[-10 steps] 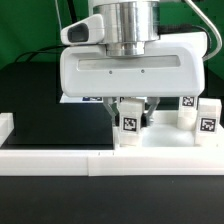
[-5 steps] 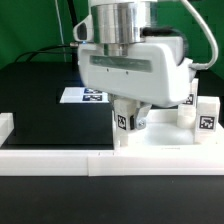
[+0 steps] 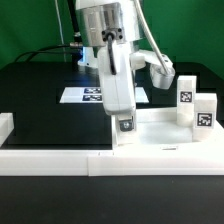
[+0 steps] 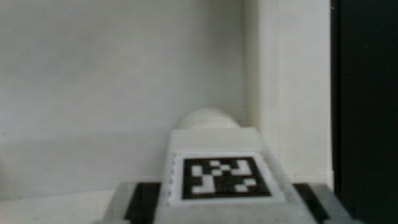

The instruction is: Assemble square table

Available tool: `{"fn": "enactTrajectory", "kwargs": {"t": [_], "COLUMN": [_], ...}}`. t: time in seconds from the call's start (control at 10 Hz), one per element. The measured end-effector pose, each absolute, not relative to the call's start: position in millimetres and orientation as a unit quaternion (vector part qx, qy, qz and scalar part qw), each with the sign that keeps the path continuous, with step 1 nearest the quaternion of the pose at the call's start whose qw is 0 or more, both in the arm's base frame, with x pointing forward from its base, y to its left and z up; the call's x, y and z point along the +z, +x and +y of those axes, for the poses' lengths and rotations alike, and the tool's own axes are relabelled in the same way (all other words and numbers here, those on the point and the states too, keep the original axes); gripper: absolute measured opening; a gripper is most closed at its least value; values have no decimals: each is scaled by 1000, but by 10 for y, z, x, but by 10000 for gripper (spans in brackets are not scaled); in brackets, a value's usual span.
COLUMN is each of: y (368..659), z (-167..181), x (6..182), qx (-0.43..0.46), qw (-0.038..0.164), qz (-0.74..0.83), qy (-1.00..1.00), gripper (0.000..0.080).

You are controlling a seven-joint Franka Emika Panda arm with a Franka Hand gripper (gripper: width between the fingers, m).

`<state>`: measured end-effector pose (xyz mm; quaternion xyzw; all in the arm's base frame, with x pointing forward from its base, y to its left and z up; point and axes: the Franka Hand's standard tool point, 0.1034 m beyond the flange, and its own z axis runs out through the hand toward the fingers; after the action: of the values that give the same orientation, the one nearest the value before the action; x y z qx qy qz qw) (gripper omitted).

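Note:
The white square table slab [image 3: 165, 136] lies on the black table at the exterior view's right. My gripper [image 3: 123, 122] points straight down over the slab's near corner and is shut on a white leg block [image 3: 125, 126] with a tag, which stands upright on the slab. In the wrist view the leg [image 4: 219, 165] fills the middle between my dark fingers [image 4: 150, 201], with the slab's surface [image 4: 107, 90] beneath it and my gripper [image 4: 222, 206] closed round it. Two more tagged legs [image 3: 187, 100] [image 3: 206, 112] stand upright at the slab's far right.
A long low white border wall [image 3: 55, 160] runs along the front, with a raised end at the exterior view's left [image 3: 5, 127]. The marker board [image 3: 92, 95] lies flat behind my arm. Black table [image 3: 50, 115] shows between them.
My gripper has turned about its upright axis, from broadside to edge-on to the camera, with the leg held in it. The leg stays at the same corner of the slab.

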<state>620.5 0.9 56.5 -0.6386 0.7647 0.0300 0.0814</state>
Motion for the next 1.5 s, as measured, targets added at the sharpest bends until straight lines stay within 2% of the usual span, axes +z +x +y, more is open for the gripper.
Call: {"fn": "enactTrajectory", "kwargs": {"t": [0.1, 0.2, 0.3, 0.4, 0.5, 0.9, 1.0, 1.1, 1.2, 1.3, 1.4, 1.5], "y": [6203, 6203, 6210, 6242, 6216, 6214, 6221, 6269, 6285, 6309, 6302, 6299], "z": [7, 14, 35, 35, 50, 40, 30, 12, 38, 62, 57, 52], "x": [562, 562, 566, 586, 594, 595, 598, 625, 638, 657, 650, 647], "qx": [29, 28, 17, -15, -30, -49, -56, -79, -80, -80, -79, -79], "qw": [81, 82, 78, 84, 84, 78, 71, 51, 39, 32, 36, 36], "qz": [759, 746, 707, 638, 556, 419, 358, 230, 139, 69, 105, 103], "qy": [-646, -660, -703, -766, -826, -903, -929, -969, -986, -994, -991, -991], "gripper": [268, 347, 347, 529, 624, 648, 648, 648, 648, 648, 648, 523]}}
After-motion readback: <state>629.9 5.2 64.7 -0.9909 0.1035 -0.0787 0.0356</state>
